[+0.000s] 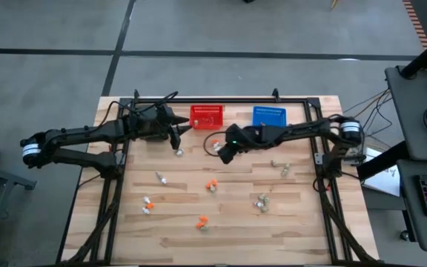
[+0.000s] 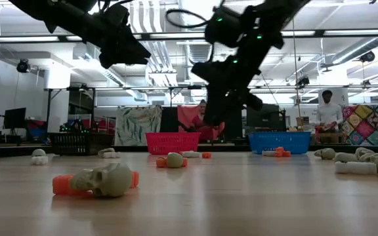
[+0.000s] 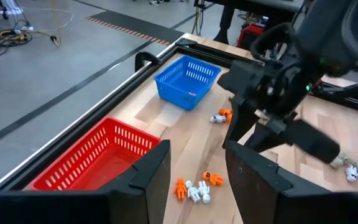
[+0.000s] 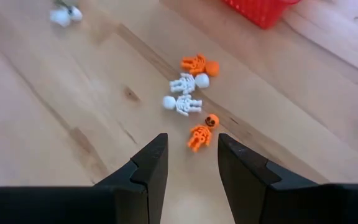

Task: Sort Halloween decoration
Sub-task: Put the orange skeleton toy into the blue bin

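Tiny orange, white and beige-grey trinkets lie scattered on the wooden table (image 1: 302, 222). One small group (image 1: 179, 152) lies in front of the red basket (image 1: 207, 116). It holds two orange skeletons (image 4: 201, 134) and two white ones (image 4: 184, 104), and it also shows in the left wrist view (image 3: 194, 190). My left gripper (image 1: 176, 135) is open above the table beside the red basket. My right gripper (image 1: 224, 153) is open and empty, in the air right of the group, its fingers (image 4: 148, 168) pointing at it. A beige-grey skull (image 2: 107, 180) lies near the table's near edge.
The blue basket (image 1: 269, 116) stands right of the red one at the far edge; a black basket (image 2: 77, 142) shows at the far left in the low view. Other trinkets lie at mid table (image 1: 211, 185) and right (image 1: 280, 167). People (image 2: 327, 115) stand in the room behind.
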{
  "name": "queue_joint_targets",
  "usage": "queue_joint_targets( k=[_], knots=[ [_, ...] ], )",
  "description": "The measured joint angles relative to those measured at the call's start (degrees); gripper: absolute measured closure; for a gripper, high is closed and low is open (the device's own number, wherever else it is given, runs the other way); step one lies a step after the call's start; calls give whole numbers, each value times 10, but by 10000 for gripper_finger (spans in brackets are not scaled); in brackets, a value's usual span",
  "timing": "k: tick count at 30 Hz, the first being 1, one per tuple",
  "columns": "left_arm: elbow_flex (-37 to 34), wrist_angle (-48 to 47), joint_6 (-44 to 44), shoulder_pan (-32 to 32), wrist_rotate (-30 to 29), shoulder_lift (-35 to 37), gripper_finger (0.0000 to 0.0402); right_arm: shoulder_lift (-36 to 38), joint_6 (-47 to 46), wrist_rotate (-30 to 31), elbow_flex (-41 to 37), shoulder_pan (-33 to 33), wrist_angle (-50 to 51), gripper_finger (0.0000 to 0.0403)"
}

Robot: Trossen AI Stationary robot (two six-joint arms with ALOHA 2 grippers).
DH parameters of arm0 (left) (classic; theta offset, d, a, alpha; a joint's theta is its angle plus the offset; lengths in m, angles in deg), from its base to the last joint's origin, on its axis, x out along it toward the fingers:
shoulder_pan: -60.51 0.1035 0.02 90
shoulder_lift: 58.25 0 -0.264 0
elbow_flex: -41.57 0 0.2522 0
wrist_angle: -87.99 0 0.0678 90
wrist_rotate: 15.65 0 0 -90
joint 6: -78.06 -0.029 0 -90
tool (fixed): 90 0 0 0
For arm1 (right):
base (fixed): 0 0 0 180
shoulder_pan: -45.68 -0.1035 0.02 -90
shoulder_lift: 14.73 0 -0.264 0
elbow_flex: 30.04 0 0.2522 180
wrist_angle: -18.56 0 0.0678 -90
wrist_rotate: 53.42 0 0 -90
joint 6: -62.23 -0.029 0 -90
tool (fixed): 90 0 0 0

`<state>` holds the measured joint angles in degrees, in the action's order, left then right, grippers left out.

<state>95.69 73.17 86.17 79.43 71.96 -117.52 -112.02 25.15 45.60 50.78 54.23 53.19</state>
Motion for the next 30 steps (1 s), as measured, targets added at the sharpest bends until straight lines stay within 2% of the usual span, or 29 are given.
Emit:
queue_joint_targets(
  k=[6,11,30],
  knots=[
    [0,-3,-1,0,0,0,265,-66,-12,3,75,1,64,275],
    [0,-3,-1,0,0,0,265,-98,-29,40,117,1,122,275],
    [0,-2,-10,0,0,0,265,-106,-69,47,101,0,99,275]
  ],
)
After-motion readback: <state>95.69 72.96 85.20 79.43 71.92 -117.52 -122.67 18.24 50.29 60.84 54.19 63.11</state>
